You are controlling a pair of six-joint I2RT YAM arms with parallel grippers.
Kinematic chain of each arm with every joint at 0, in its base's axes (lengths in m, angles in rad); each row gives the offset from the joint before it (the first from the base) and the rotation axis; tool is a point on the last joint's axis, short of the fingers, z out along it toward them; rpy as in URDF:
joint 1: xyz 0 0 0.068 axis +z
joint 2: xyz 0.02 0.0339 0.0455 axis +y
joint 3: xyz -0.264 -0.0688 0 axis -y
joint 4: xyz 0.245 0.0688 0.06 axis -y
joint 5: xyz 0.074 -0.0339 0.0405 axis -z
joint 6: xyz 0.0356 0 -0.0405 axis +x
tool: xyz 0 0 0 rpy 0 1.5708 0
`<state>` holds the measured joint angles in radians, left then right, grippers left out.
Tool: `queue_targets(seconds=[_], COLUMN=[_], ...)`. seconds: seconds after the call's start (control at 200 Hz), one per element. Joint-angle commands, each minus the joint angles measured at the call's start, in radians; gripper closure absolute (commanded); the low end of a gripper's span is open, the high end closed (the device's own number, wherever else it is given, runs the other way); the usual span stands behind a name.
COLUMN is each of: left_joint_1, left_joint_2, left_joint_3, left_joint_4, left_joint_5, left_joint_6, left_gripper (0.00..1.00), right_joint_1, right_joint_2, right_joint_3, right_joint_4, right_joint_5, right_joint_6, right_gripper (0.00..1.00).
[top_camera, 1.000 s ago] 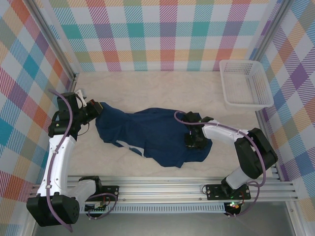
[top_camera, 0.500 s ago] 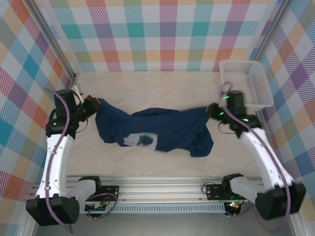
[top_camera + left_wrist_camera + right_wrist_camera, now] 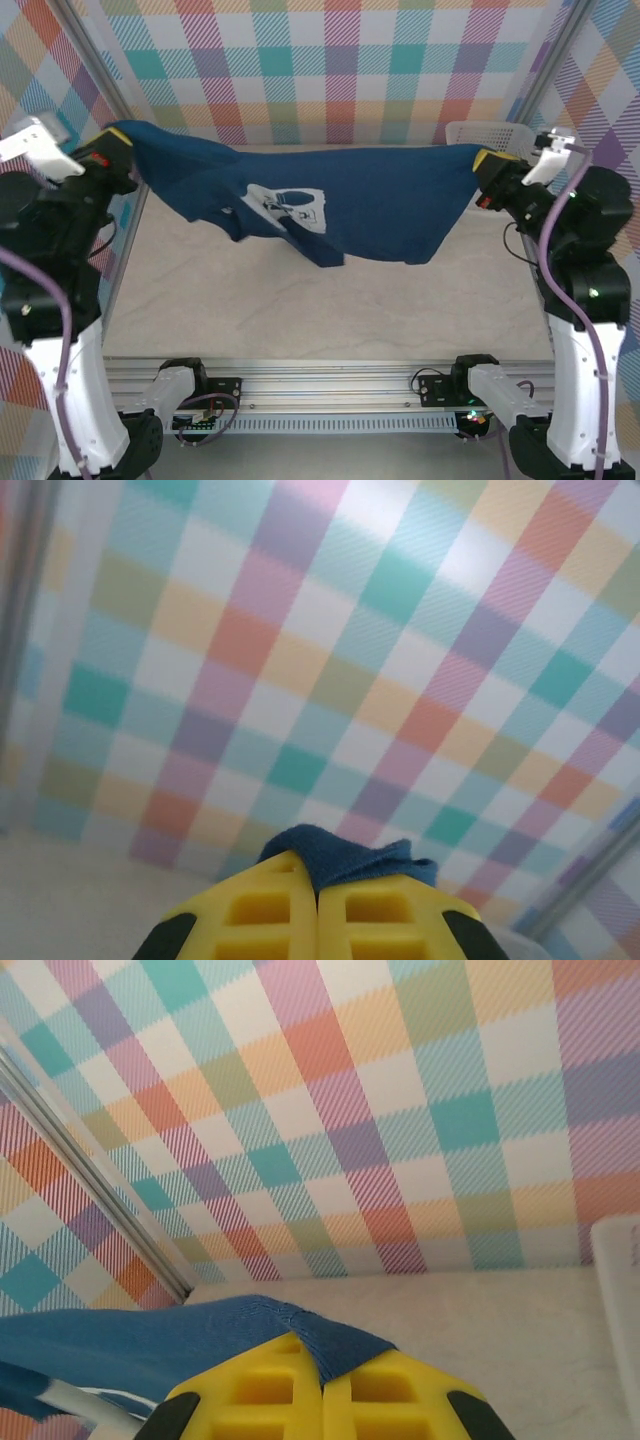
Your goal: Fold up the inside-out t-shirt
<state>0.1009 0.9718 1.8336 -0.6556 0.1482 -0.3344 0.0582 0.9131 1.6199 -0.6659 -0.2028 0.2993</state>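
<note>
A: Any writing to read on the shirt [image 3: 390, 200]?
B: None legible. There is one white print [image 3: 288, 207] with a dark figure inside, on the half away from the basket [image 3: 462, 131]. Too small to make out.

A: Where is the shirt?
B: Lifted off the table [image 3: 300, 300], spread as a wide band to the left of the basket. The top edge runs nearly taut. The lower edge hangs in loose folds, lowest at a flap below the print.

A: Grippers?
B: The right gripper [image 3: 488, 165], just beside the basket, is pressed together on the shirt's end. Its wrist view shows a hemmed blue edge pinched between the yellow fingers [image 3: 260, 1390]. The left gripper [image 3: 118, 150], well apart from the basket, pinches a bunched corner in the same way.

A: Room to move?
B: Open table lies between the hanging edge and the rail [image 3: 330, 375]. The basket sits at the far right corner, against the walls [image 3: 340, 70].

A: Materials?
B: Shirt: dark navy, soft, matte cloth. Fingers: yellow, with square recesses. Basket: white mesh, rectangular. Table: pale, faintly mottled. Walls: pastel plaid.
</note>
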Motion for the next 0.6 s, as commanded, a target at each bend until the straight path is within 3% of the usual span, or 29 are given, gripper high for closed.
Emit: queue_targets(seconds=[0.0,0.155,0.34,0.595], left_joint_1=[0.009,0.009,0.010,0.010], left_joint_2=[0.017,0.161,0.277,0.539], left_joint_3=[0.166,0.353,0.351,0.445], left_joint_4=[-0.086,-0.170,-0.137,-0.037], left_joint_5=[-0.134,-0.176,-0.197,-0.190], left_joint_6=[0.142,0.204,0.228,0.248], left_gripper=[1.00,1.00,1.00,1.00], right_joint_1=[-0.008,-0.008,-0.008,-0.008], right_joint_2=[-0.050,-0.032,0.056,0.318], right_joint_3=[0.115,0.147,0.119,0.100], right_joint_4=[-0.081,-0.087,-0.042,0.242], right_joint_5=[0.082,0.126,0.177,0.192], right_joint_6=[-0.092,-0.110,-0.131,-0.154], right_gripper=[0.99,0.99,0.98,0.99])
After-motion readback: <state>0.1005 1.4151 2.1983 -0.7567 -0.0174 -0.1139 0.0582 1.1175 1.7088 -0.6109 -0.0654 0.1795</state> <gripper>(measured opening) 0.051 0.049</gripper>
